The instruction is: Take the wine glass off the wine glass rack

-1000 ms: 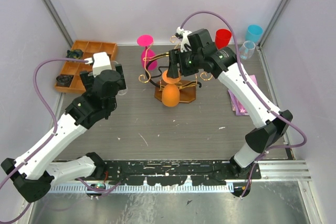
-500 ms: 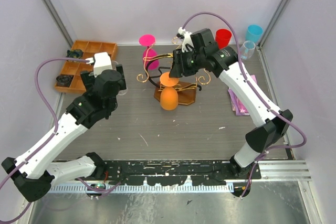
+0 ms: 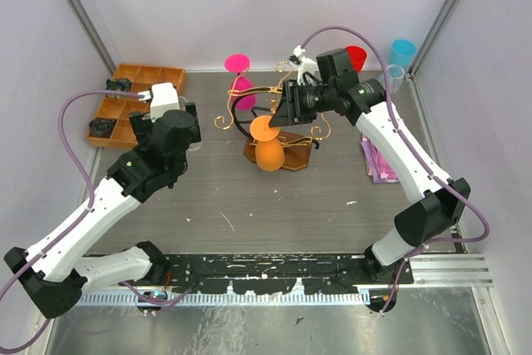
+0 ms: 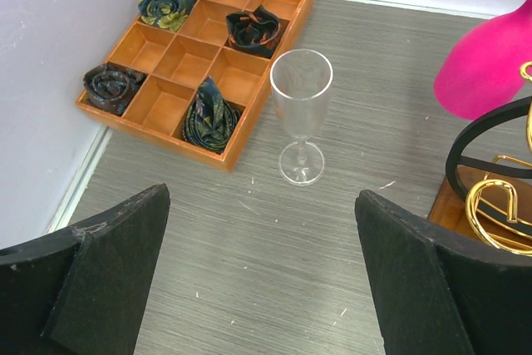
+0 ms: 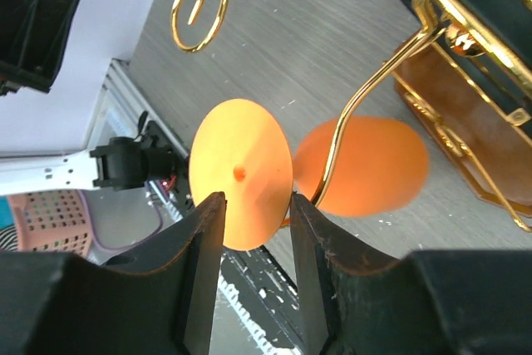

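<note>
An orange wine glass hangs upside down on the gold wire wine glass rack, its round foot uppermost. My right gripper reaches in from the right. Its two fingers are close together at one edge of that foot, and the orange bowl sits behind a gold wire. A pink wine glass hangs on the rack's far left side. My left gripper stands wide open over bare table left of the rack, holding nothing.
A clear flute stands on the table beside an orange compartmented tray holding rolled ties. At the back right are a red cup, a blue cup and a clear glass. A pink booklet lies at right.
My right gripper has swung a little to the right and narrowed its fingers onto the orange glass's foot. The left arm has barely moved.
</note>
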You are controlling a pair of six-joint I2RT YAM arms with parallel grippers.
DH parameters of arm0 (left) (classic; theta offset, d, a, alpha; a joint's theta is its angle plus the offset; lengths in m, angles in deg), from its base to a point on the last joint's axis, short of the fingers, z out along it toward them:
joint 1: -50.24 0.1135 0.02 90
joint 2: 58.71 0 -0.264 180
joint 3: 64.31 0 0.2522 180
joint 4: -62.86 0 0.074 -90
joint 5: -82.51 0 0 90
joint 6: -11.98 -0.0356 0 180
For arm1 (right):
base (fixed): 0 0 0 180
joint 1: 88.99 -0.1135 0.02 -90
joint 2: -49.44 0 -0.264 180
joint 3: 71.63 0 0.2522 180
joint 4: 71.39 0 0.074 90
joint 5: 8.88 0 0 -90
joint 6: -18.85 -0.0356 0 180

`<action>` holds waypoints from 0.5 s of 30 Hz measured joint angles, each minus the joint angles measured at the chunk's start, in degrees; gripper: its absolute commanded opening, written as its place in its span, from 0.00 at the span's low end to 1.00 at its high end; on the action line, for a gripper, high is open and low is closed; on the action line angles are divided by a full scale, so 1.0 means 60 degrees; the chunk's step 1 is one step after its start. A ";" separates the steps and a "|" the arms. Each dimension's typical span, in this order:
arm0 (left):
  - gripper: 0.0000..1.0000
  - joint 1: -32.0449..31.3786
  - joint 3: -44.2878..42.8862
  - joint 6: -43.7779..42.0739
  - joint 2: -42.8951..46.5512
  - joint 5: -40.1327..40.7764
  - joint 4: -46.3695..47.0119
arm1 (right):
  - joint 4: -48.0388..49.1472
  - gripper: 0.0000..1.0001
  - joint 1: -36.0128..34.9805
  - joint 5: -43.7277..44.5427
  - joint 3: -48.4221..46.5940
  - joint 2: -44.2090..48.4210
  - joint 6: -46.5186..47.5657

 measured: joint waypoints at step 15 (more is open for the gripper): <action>0.99 0.0000 0.0000 0.0000 -0.0117 0.0000 -0.0120 | 0.0594 0.03 0.0302 -0.2266 0.0783 0.0098 -0.0506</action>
